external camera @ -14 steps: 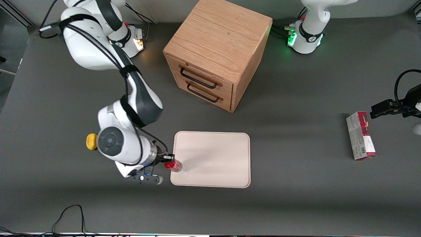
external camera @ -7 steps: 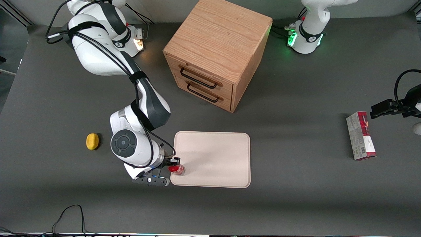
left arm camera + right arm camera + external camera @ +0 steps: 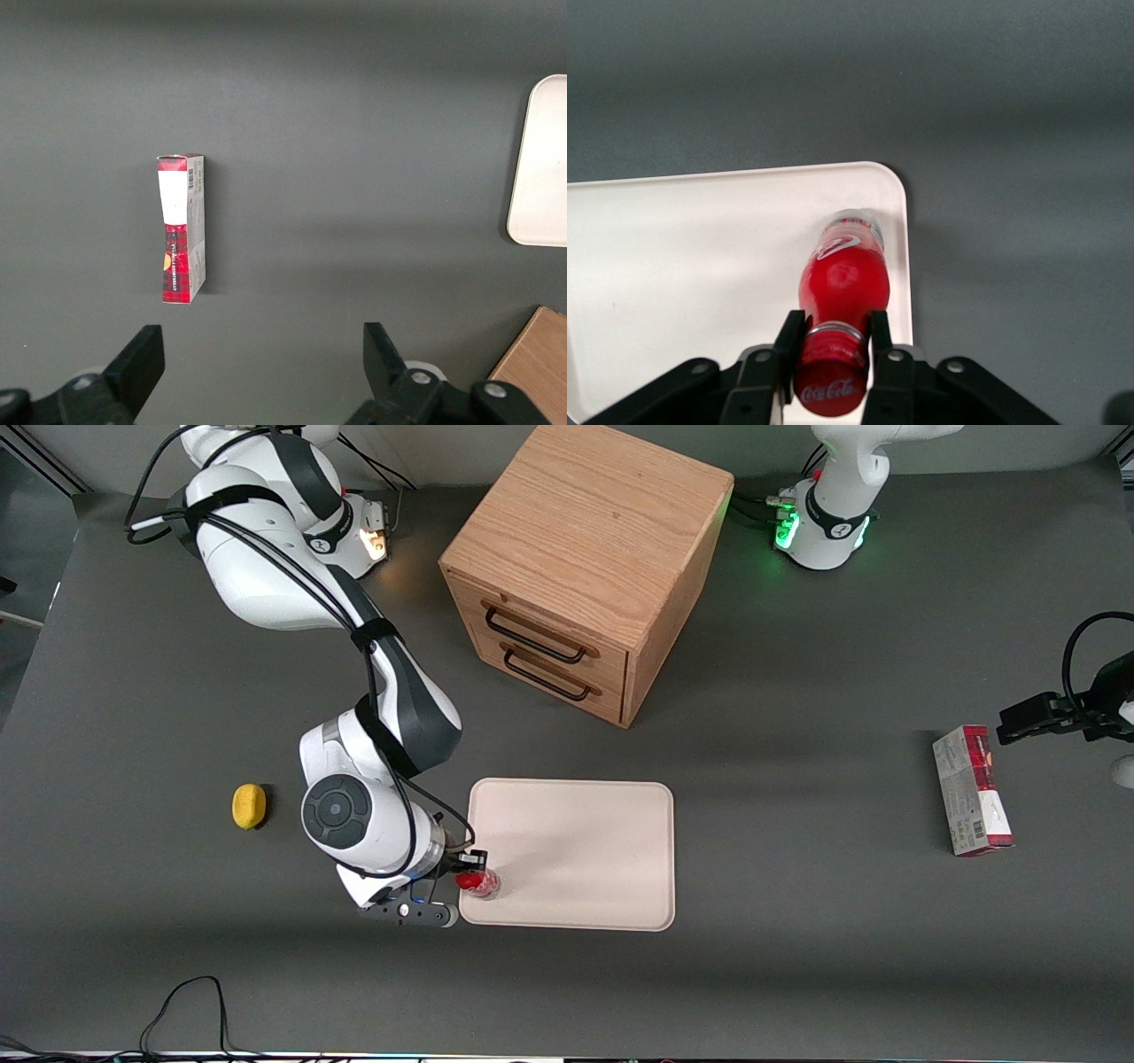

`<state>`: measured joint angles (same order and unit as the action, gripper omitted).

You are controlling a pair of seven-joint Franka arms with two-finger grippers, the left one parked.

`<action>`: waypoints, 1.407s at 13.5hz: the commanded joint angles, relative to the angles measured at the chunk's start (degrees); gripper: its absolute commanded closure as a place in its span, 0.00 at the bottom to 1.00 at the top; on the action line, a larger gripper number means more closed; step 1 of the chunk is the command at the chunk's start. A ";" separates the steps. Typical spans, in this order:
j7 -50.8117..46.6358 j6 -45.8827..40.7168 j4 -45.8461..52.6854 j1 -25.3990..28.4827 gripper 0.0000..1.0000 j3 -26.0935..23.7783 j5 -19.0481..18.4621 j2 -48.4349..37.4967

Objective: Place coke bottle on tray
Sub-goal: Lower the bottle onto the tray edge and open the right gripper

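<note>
Here the gripper (image 3: 831, 347) is closed on the neck of the coke bottle (image 3: 842, 282), just under its red cap, one black finger (image 3: 788, 341) on each side. The bottle stands at the tray's (image 3: 585, 841) corner nearest the front camera, toward the working arm's end of the table; whether its clear base touches the tray cannot be told. In the front view the wrist hides most of the gripper and the bottle's red top and part of its body show. The tray is cut off in both wrist views. A yellow object (image 3: 249, 806) lies on the table toward the working arm's edge, a red-and-grey carton (image 3: 972, 790) toward the parked arm's edge, and a wooden drawer cabinet (image 3: 585, 567) stands farther from the front camera than the tray.
</note>
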<state>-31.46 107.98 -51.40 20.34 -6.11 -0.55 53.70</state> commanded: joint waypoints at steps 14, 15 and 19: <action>-0.63 -4.51 2.53 -0.30 0.00 0.22 -2.79 -1.31; 1.29 -6.88 0.71 -1.26 0.00 -0.04 -2.53 -3.50; 13.23 -7.09 -24.28 -7.75 0.00 0.22 1.77 -24.02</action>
<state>-24.57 99.58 -55.99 16.38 -5.86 -1.31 44.95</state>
